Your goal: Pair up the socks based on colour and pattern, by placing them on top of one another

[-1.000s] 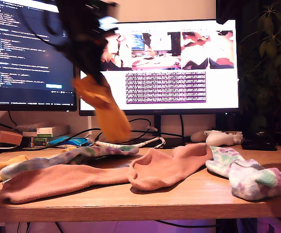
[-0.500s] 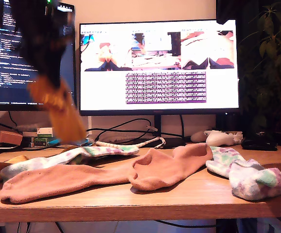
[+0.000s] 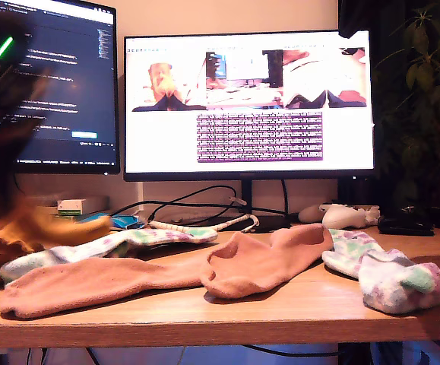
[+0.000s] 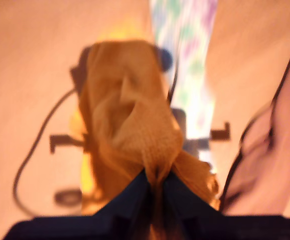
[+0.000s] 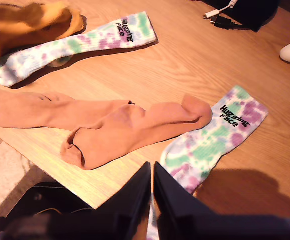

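While my first gripper (image 4: 155, 182) pinches a mustard sock (image 4: 129, 125) with jaws closed tight on a bunched fold, most of the fabric hangs loose beyond the tips. Below the jaws, partly hidden by the held sock, a second yellow patch shows; likely its mate, cannot confirm through the blur. A blotched white sock (image 4: 185, 60) runs just beside it.

My second gripper (image 5: 152, 185) has jaws pressed together, holding nothing I can see. Ahead of its tips lie two pink socks (image 5: 134, 130), overlapping at their ends, and another blotched sock (image 5: 212, 135) just beside them.

Risks, as I judge them: the dangling length could land crumpled or drape across the blotched sock instead of its mate. A grip on one fold may slip under swing.
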